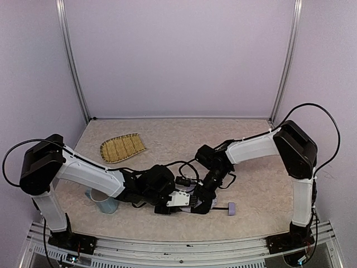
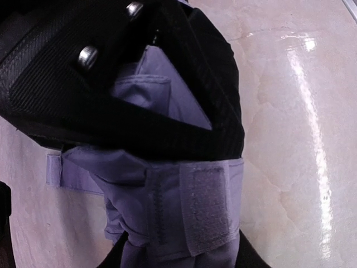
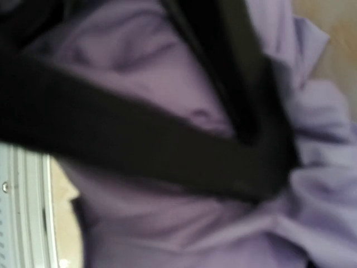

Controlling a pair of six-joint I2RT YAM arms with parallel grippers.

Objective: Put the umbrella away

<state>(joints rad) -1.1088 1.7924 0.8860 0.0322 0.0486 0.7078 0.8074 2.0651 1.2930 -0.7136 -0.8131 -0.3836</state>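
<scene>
The right gripper [image 1: 203,196] apparently clamped the umbrella [image 2: 184,223]; the left gripper [image 1: 188,205], grip unclear, had to hold the gathered fabric steady.

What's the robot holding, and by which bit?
The right gripper seems to grip the umbrella by its folded fabric; whether the left gripper holds it cannot be told.

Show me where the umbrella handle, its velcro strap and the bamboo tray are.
umbrella handle [image 1: 231,210]: top external view, middle of the lavender knob.
velcro strap [image 2: 209,209]: left wrist view, on its fuzzy patch.
bamboo tray [image 1: 122,147]: top external view, on its bare woven middle.
</scene>
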